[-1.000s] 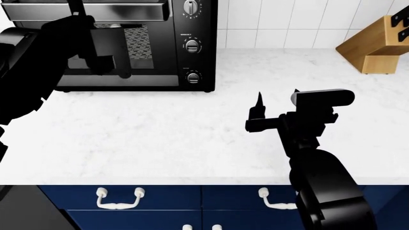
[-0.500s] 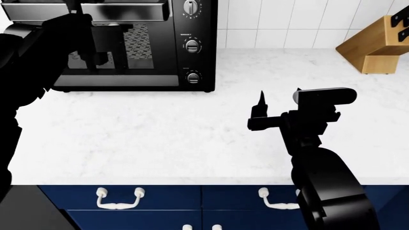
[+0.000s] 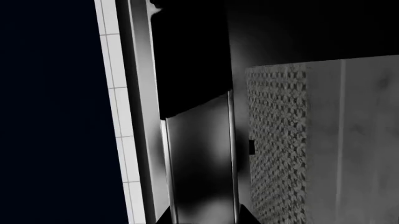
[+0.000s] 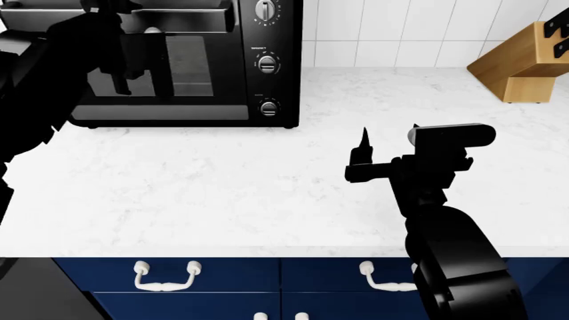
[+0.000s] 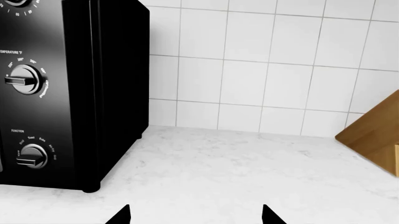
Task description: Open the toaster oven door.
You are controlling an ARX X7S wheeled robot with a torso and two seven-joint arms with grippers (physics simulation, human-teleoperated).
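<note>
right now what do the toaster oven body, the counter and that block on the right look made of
Toaster oven: looks like glossy black painted metal or plastic. Counter: white stone look, probably marble, with faint grey veining and a matte surface. Knife block: wood, going by its warm tan colour and flat angled faces.

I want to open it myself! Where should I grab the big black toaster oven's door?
Grab the silver bar handle along the top edge of the black glass-windowed door. Come from the front and pinch across the bar; it likely hinges at the bottom, so pull out and down. The left end effector is there.
</note>
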